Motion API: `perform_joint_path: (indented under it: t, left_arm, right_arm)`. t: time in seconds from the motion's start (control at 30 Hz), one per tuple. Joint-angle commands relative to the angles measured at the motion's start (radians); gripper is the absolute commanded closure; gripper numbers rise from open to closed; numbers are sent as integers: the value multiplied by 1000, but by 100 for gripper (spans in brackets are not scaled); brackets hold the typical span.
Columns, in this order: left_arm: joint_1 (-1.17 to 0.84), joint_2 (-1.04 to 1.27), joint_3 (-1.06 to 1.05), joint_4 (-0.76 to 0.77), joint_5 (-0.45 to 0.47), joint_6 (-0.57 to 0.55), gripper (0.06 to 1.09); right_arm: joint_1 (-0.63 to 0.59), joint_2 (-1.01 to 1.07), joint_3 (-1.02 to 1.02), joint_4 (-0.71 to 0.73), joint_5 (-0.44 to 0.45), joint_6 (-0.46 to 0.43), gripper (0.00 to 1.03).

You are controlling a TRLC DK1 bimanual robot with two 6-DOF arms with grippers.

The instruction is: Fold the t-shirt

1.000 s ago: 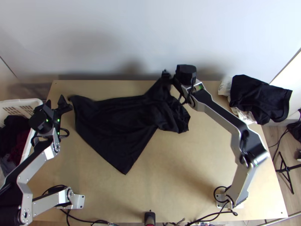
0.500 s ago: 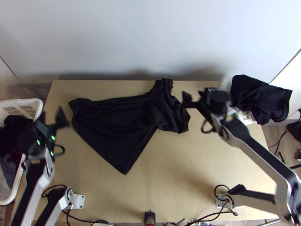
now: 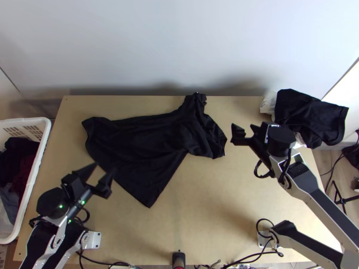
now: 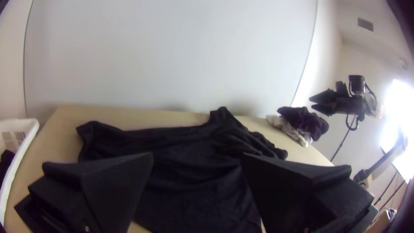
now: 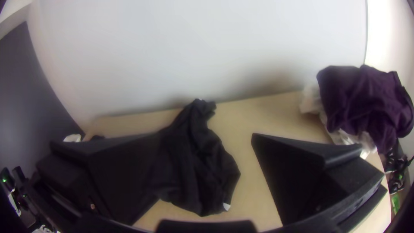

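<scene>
The black t-shirt (image 3: 143,148) lies on the table's far left and middle part, its left portion fairly flat with a corner toward the near edge, its right end bunched. My left gripper (image 3: 102,172) is open above the table by the shirt's near-left edge; in the left wrist view the open left gripper (image 4: 197,162) has the shirt (image 4: 194,181) beyond and between its fingers. To the right of the bunched end, my right gripper (image 3: 246,130) stands open and apart from the cloth. In the right wrist view the right gripper (image 5: 207,140) is open, with the bunched shirt end (image 5: 194,168) beyond it.
A white basket (image 3: 33,179) with clothes stands at the table's left edge. Another dark garment (image 3: 309,117) lies over white cloth (image 3: 268,103) at the far right corner. A pale wall (image 3: 179,45) rises behind the table.
The right gripper has let go of the shirt's far right end and moved right and nearer. The left gripper has come from the far left toward the near edge and slightly right.
</scene>
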Motion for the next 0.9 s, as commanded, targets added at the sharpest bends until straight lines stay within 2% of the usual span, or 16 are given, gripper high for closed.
perform_joint_path:
  t: [0.0, 0.13, 0.2, 0.47, 0.73, 0.87]
  left_arm:
    - [-89, -60, -33, -155, 76, -24, 10]
    - [-167, -57, -60, -190, 134, -18, 10]
    - [-214, -42, -65, -208, 153, 3, 10]
    - [-322, 67, -73, -190, 285, 60, 11]
    - [-478, 345, -82, 0, 274, 144, 11]
    - [-599, 650, -34, 112, 182, 183, 11]
  right_arm:
    - [-42, -64, -92, -29, 3, 81, 5]
    - [-68, -108, -157, -37, 1, 89, 6]
    - [-75, -134, -188, -51, 0, 98, 10]
    - [-123, -239, -358, -34, -16, 106, 10]
    - [-186, -324, -469, -28, -43, 147, 10]
    - [-210, -343, -483, -28, -55, 164, 10]
